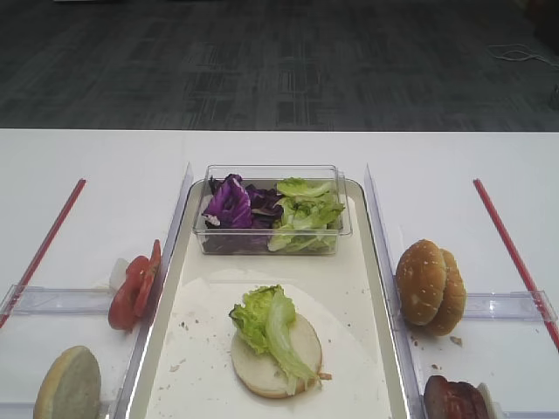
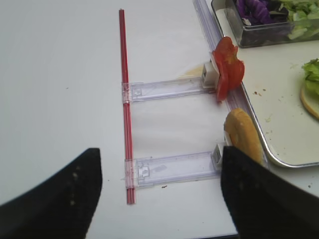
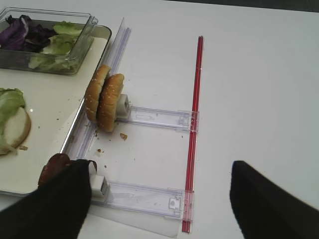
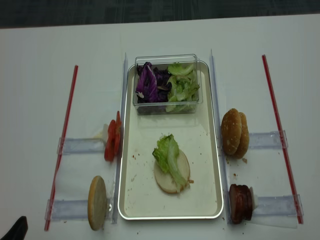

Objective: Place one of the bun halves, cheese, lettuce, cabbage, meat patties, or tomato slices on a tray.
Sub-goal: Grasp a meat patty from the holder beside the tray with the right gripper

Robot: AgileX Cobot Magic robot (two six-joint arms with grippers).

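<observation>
White table [image 1: 96, 157] before dark grey carpeted floor [image 1: 262, 61].

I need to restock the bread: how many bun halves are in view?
4. One flat half on the tray under lettuce; two sesame halves upright in the right rack; one pale half upright front left.

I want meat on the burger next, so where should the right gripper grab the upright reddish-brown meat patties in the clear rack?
Probably by the flat faces of the outermost reddish-brown meat patty, coming from above. The discs stand on edge in the clear plastic rack, top rims exposed, so open jaws could straddle one.
</observation>
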